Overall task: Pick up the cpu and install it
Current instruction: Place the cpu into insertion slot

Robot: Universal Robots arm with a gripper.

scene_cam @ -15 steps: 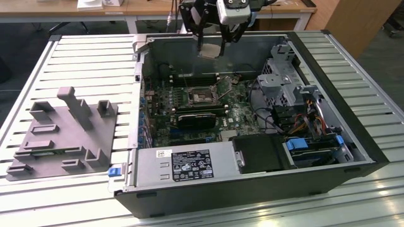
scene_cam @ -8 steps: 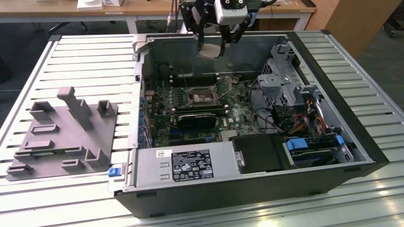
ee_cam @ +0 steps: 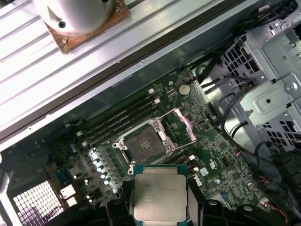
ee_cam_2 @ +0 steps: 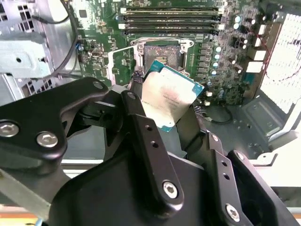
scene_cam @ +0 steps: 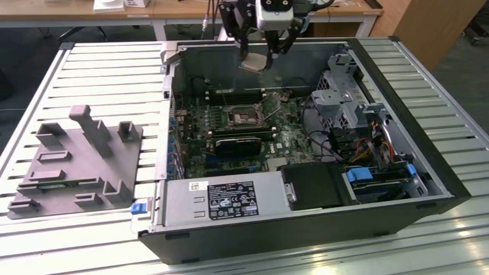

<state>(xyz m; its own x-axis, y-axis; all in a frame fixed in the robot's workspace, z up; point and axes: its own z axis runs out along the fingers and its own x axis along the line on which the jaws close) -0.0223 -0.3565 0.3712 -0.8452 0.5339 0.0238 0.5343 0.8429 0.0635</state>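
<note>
The cpu (scene_cam: 253,62), a flat silver-topped square chip, hangs tilted in the air over the far part of the open computer case, and my gripper (scene_cam: 257,56) is shut on it. In the second wrist view the cpu (ee_cam_2: 170,96) sits between the two black fingers (ee_cam_2: 141,127) of the gripper (ee_cam_2: 169,107). In the first wrist view the cpu (ee_cam: 160,193) is flanked by the gripper (ee_cam: 160,209). Below it lies the motherboard socket (scene_cam: 243,118) (ee_cam_2: 162,54) (ee_cam: 143,143), bare, with its metal retaining frame swung up.
A grey plastic fixture block (scene_cam: 77,166) lies on the slatted table at the exterior view's left. Inside the case are memory slots (ee_cam_2: 169,19), a metal drive cage (scene_cam: 344,94), coloured cables (scene_cam: 367,149) and the power supply (scene_cam: 229,197). The case walls (scene_cam: 169,114) ring the board.
</note>
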